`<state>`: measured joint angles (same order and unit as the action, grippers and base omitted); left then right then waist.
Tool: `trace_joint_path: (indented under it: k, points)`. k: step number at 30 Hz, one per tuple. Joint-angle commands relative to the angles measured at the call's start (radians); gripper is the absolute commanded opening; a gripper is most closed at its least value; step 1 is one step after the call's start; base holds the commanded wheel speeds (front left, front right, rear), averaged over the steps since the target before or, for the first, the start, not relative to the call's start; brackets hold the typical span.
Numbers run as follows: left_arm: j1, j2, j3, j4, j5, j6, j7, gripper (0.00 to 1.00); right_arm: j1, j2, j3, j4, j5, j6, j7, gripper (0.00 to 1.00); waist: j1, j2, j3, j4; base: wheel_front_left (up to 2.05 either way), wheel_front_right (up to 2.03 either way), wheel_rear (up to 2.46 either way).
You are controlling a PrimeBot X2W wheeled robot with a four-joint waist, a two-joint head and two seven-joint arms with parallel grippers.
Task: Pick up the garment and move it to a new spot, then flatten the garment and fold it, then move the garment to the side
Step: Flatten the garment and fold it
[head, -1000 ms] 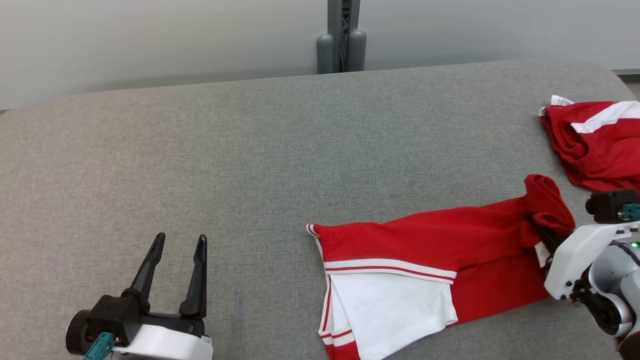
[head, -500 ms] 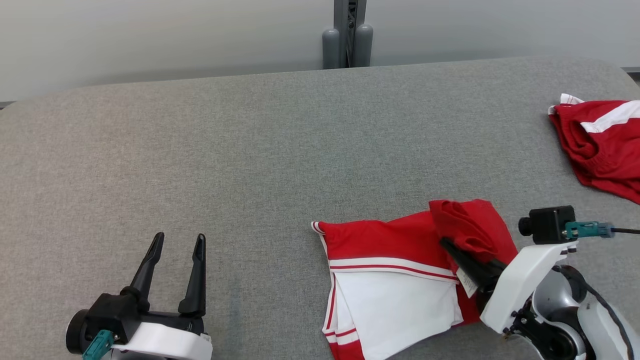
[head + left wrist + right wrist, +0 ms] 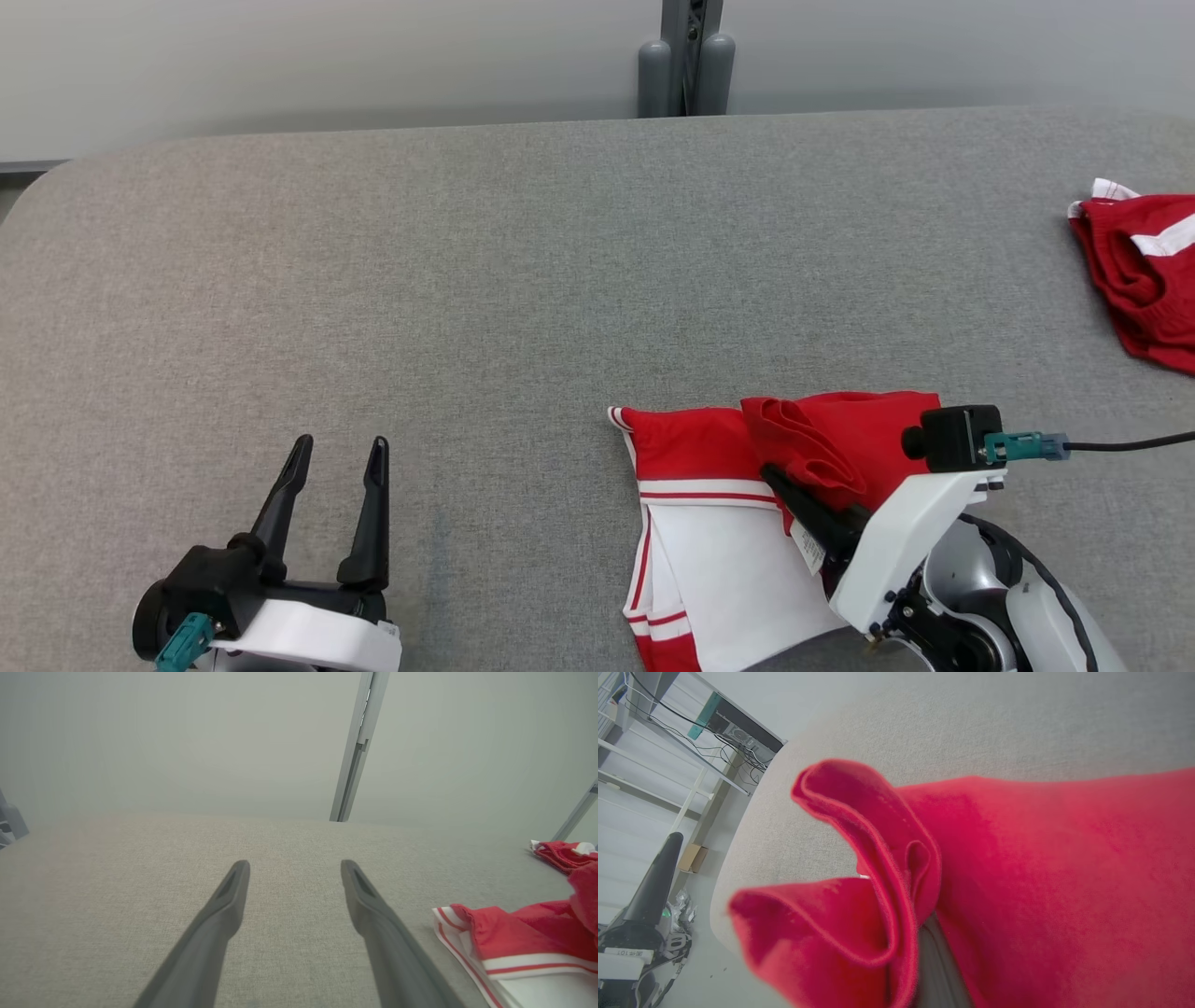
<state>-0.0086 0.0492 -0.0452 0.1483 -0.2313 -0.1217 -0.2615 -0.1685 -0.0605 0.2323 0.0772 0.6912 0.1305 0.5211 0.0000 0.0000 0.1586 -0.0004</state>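
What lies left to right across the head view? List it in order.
left gripper → red and white garment → second red garment at the right edge

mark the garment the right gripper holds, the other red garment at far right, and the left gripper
garment (image 3: pixel 691 448), head view, flat red panel left of the bunched fold
second red garment (image 3: pixel 1134 280), head view, red fabric near its middle
left gripper (image 3: pixel 339 442), head view, midway between its open fingertips
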Motion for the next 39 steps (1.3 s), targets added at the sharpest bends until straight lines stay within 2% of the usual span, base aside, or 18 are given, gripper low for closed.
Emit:
trace_joint_path:
  k: [1, 16, 17, 18, 19, 29, 39]
  points:
    - [-0.018, 0.004, 0.001, 0.001, -0.006, 0.005, -0.004, 1.0, -0.017, 0.004, 0.003, 0.01, 0.004, 0.001, -0.014, 0.0, 0.0, 0.0, 0.009, 0.009, 0.0, 0.0, 0.0]
    - [-0.04, 0.004, -0.015, 0.003, -0.013, 0.004, -0.004, 1.0, -0.099, 0.008, 0.121, 0.133, 0.018, 0.001, -0.069, 0.0, 0.0, 0.0, 0.063, 0.047, 0.0, 0.0, 0.0]
    - [-0.042, 0.004, -0.018, 0.003, -0.013, 0.004, -0.004, 1.0, -0.106, 0.008, 0.124, 0.148, 0.007, 0.001, -0.072, 0.03, 0.0, 0.0, 0.066, 0.049, 0.0, 0.0, 0.0]
    - [-0.044, 0.004, -0.021, 0.003, -0.014, 0.004, -0.004, 1.0, -0.112, 0.008, 0.122, 0.16, -0.001, 0.001, -0.074, 0.77, 0.0, 0.0, 0.07, 0.051, 0.0, 0.0, 0.0]
    - [-0.046, 0.004, -0.023, 0.004, -0.014, 0.004, -0.004, 1.0, -0.118, 0.008, 0.121, 0.171, 0.0, 0.001, -0.079, 1.0, 0.0, 0.0, 0.072, 0.053, 0.0, 0.0, 0.0]
    - [-0.032, 0.004, -0.017, 0.024, -0.012, 0.003, -0.004, 1.0, -0.143, 0.008, 0.147, 0.17, 0.032, 0.001, -0.093, 1.0, 0.0, 0.0, 0.05, 0.051, 0.0, 0.0, 0.0]
    - [-0.001, 0.004, -0.008, 0.027, -0.009, 0.007, -0.004, 1.0, -0.12, 0.008, 0.102, 0.045, -0.002, 0.001, -0.038, 1.0, 0.0, 0.0, -0.022, 0.018, 0.0, 0.0, 0.0]
